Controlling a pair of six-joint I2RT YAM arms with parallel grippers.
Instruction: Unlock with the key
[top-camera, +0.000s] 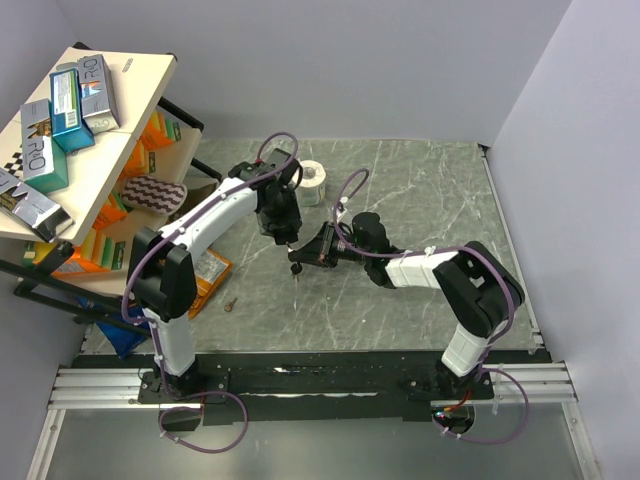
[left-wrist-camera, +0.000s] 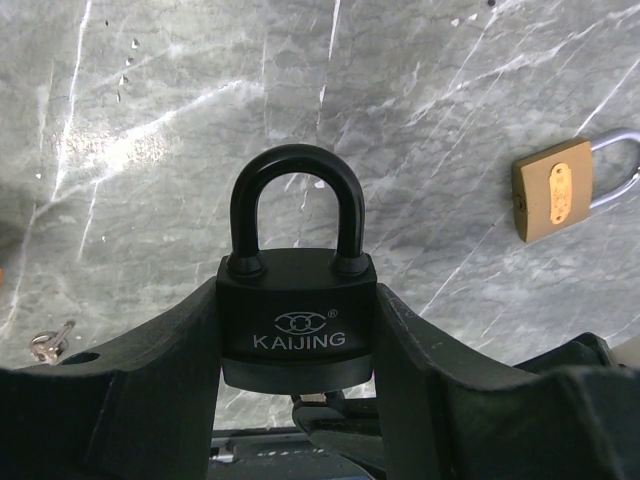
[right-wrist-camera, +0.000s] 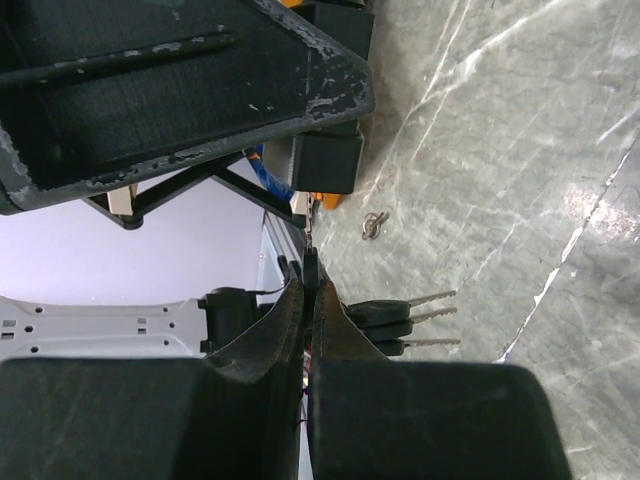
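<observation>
1. Top view: left hand (top-camera: 287, 238) and right hand (top-camera: 305, 252) are met over the tabletop (top-camera: 430, 200) centre, the key (top-camera: 295, 268) hung under the right.
2. Left wrist: black padlock (left-wrist-camera: 298, 320) is clamped upright, hand half-wide.
3. Right wrist: right hand is pinched tight on the key.

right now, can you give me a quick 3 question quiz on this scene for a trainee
1. True or false: the left gripper is empty.
2. Which of these lies loose on the table? A) a brass padlock B) a screwdriver C) a pair of scissors
3. Fill in: the right gripper is shut on the ___.

Key
1. False: it clamps the black padlock by its body, shackle pointing away from the wrist.
2. A
3. key, part of a small bunch whose other blades stick out beside the fingers.
</observation>
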